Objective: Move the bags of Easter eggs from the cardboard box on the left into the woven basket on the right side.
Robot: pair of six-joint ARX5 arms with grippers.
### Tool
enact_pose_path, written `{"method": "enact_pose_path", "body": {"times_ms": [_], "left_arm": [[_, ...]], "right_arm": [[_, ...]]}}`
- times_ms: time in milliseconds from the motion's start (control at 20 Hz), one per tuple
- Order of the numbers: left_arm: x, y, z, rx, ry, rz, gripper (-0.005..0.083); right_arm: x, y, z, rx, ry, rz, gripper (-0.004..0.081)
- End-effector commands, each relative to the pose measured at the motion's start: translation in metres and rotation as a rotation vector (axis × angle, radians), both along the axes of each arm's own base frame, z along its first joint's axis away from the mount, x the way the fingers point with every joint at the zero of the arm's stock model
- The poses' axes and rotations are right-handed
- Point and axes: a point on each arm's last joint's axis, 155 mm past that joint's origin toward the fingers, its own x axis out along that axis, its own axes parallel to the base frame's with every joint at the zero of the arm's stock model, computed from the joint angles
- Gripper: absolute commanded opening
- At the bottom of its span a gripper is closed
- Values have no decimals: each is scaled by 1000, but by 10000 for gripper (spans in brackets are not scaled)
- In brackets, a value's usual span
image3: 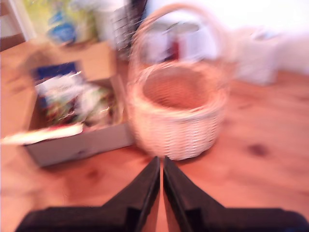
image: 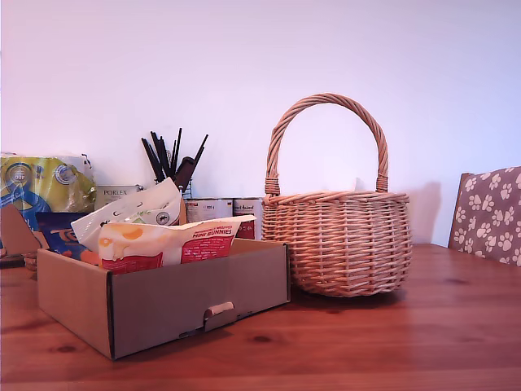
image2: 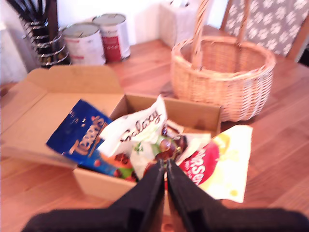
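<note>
The cardboard box (image: 163, 297), plain brown with low walls and a tab slot in front, sits in the lower left of the exterior view; the round wicker basket (image: 346, 240) with its braided arch handle stands just beside it at centre. The crinkly cream bag (image: 175, 243) pokes above the box wall, the white bag (image: 134, 210) behind it. My first wrist view shows what that view hides: the glossy blue bag (image2: 79, 130) lying in the box too. My first gripper (image2: 165, 169) hangs over the box's near wall, fingers pressed together, holding nothing. My second gripper (image3: 161, 166), in a blurred view, is likewise closed and empty over bare wood (image3: 251, 145) before the basket. Neither arm shows in the exterior view.
</note>
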Motion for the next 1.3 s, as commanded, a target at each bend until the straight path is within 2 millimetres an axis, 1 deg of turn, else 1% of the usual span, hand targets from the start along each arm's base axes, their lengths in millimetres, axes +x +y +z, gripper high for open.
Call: {"method": "enact_pose_path", "body": {"times_ms": [0, 50, 100, 150, 250, 300, 350, 500, 600, 700, 800, 950, 1050, 1150, 1250], "left_arm": [[2, -9, 3, 11, 5, -48, -11], [3, -17, -3, 50, 11, -103, 21], [6, -22, -8, 103, 2, -150, 108], [13, -26, -13, 135, -6, -166, 239], [32, -33, -15, 181, -48, -187, 505], [43, -35, -16, 232, -83, -198, 584], [51, -37, -18, 271, -99, -215, 604], [73, -48, -28, 372, -124, -276, 608], [89, -51, -34, 399, -104, -268, 612], [105, -53, -38, 464, -106, -279, 612], [116, -65, -42, 469, -86, -327, 612], [137, -71, -51, 464, -20, -362, 612], [142, -72, -66, 446, 90, -406, 611], [145, -63, -90, 445, 229, -418, 611], [146, -54, -114, 457, 314, -416, 611]], "right_arm": [[0, 13, 2, 18, 22, 63, -12], [1, 21, 2, 32, 29, 100, -12], [2, 27, 3, 42, 35, 130, -13], [6, 31, 3, 46, 38, 141, -13], [13, 33, 0, 41, 53, 141, -13], [16, 34, -4, 37, 68, 140, -13], [18, 35, -8, 32, 85, 140, -13], [21, 36, -17, 22, 121, 139, -13], [22, 37, -19, 20, 131, 139, -13], [22, 37, -19, 19, 131, 138, -13], [23, 37, -17, 21, 124, 139, -13], [24, 37, -15, 25, 111, 139, -13], [25, 37, -14, 25, 110, 139, -13], [25, 37, -14, 25, 110, 139, -13], [25, 37, -14, 25, 110, 139, -13]]}}
